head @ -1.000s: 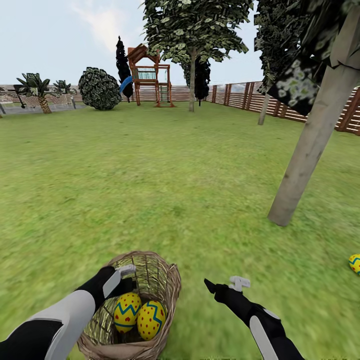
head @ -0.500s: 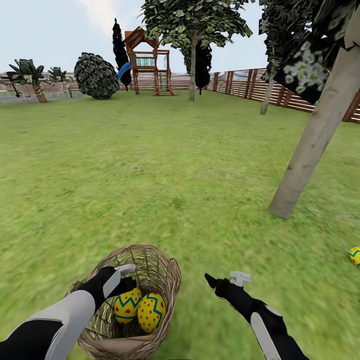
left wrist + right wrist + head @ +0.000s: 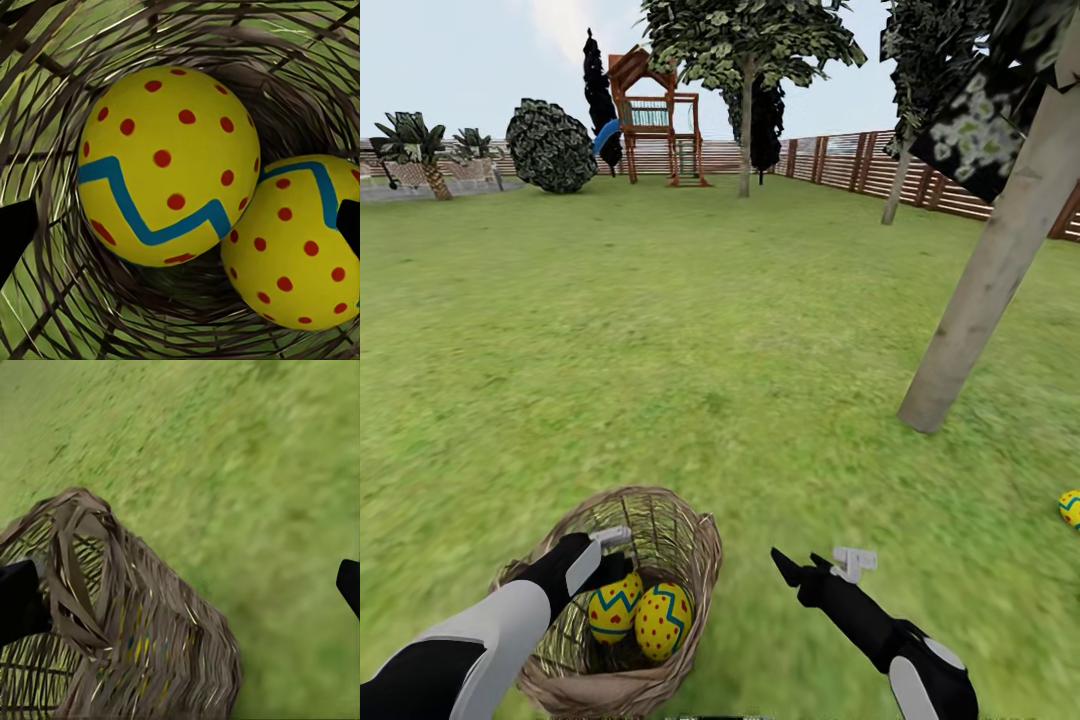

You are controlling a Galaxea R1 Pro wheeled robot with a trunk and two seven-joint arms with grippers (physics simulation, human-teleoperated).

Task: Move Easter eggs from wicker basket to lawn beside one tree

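My left gripper point(image 3: 608, 562) reaches down inside the round, deep basket of loosely woven tan-brown wicker point(image 3: 685, 520), its two black fingers spread wide and holding nothing. In the left wrist view the nearer yellow egg with red dots and a blue-green zigzag band point(image 3: 169, 165) sits directly between those fingertips point(image 3: 15, 236), not yet touched, and a second egg of the same pattern point(image 3: 296, 244) lies pressed against it, deeper toward the basket wall. Both rest at the basket's bottom. My right gripper point(image 3: 822, 563) hangs over the mottled green grass point(image 3: 690, 330) just beside the basket, fingers apart and empty; its wrist view shows the basket's outer weave point(image 3: 127, 622) close by. A third patterned egg point(image 3: 1070, 508) lies on the grass well apart from the basket, near the foot of the pale grey tree trunk point(image 3: 985, 280).
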